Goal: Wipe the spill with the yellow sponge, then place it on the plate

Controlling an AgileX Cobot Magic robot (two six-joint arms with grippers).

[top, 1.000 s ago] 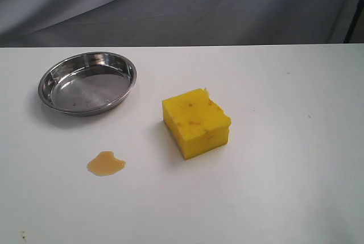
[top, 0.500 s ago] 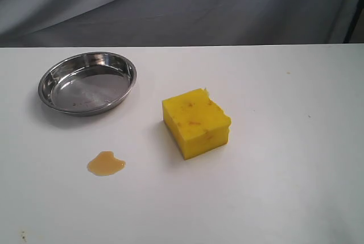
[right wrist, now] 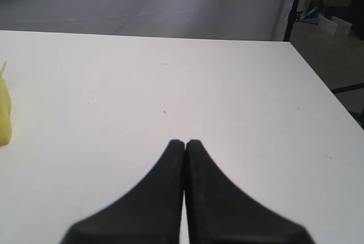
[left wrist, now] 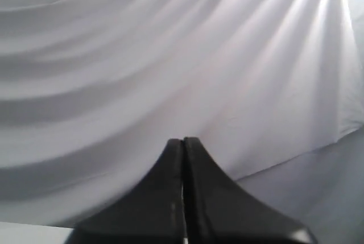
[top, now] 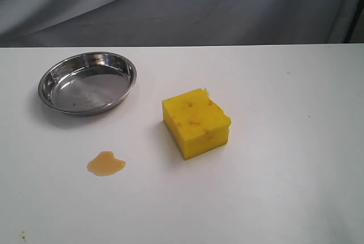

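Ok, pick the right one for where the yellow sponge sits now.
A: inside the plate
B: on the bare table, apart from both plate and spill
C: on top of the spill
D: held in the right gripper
B: the yellow sponge rests on the table, with open tabletop between it and both the plate and the spill.
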